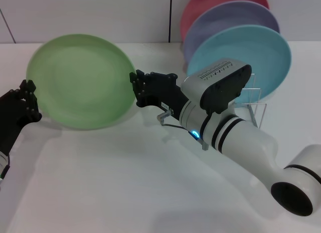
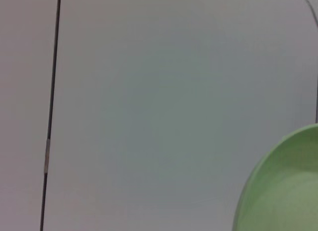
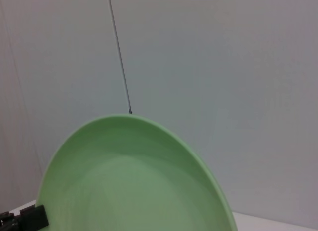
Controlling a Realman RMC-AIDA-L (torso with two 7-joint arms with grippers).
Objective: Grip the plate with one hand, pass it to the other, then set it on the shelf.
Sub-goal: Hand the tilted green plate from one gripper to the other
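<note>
Stage: the light green plate (image 1: 80,81) is being held up off the white worktop (image 1: 125,183), caught between both hands, so the pass from one arm to the other appears to be underway.
Left hand: the left hand (image 1: 27,100) is sitting at the plate's edge on the robot's left, its black fingers closed around the rim as far as the head view shows.
Right hand: the right hand (image 1: 143,87) is meeting the opposite edge, its fingers pinched onto the rim there.
Plate position: the plate is spanning the gap between the two hands, well apart from the chrome wire rack (image 1: 253,100).
Orientation: the plate is standing tilted, nearly on edge, its hollow face turned toward the head camera; being round, it has no long axis, and the hand-to-hand line is running across the scene.
Rack: a turquoise plate (image 1: 246,57), a lavender plate (image 1: 225,20) and a pink plate (image 1: 210,2) are already standing in it.
Remaining: judging from this, the left hand's release and the placing in the rack are not yet done.
</note>
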